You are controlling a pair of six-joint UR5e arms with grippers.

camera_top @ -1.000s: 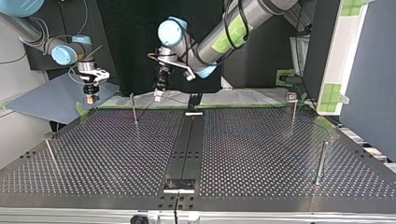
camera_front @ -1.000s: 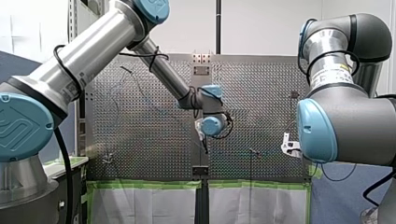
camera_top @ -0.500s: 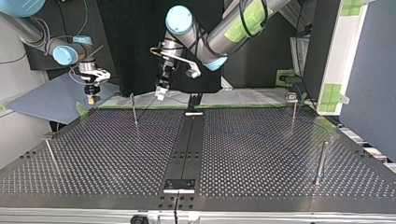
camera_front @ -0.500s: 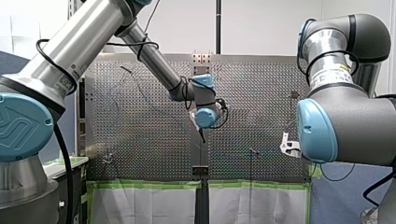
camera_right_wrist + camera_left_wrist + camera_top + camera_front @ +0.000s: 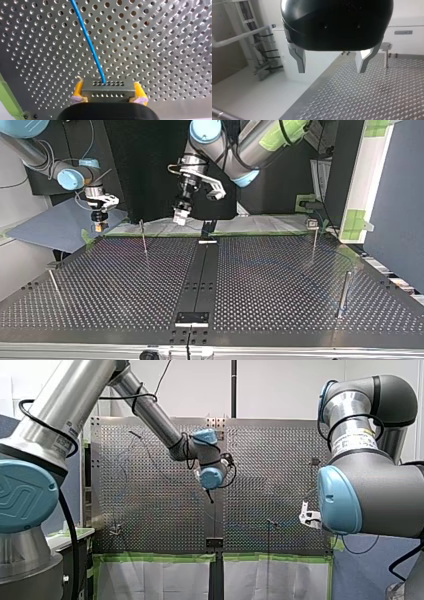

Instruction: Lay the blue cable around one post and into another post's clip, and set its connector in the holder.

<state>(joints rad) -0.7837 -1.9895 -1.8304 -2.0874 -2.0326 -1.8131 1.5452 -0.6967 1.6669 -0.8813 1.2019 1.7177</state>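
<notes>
1. My right pincer [image 5: 107,86] is clamped on the grey connector [image 5: 107,93] near a corner of the counter [image 5: 162,50]; the blue cable [image 5: 87,40] runs off across the holes.
2. My left pincer [image 5: 331,62] gapes wide, empty, above the counter's edge.

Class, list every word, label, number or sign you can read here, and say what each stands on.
No words or numbers can be read.
Label on my right arm: too small to read.
Sticker on my left arm: too blurred.
Raised mark on blue joint cap: logo, the letters UR.
Wall plate, left wrist view: blurred.
</notes>
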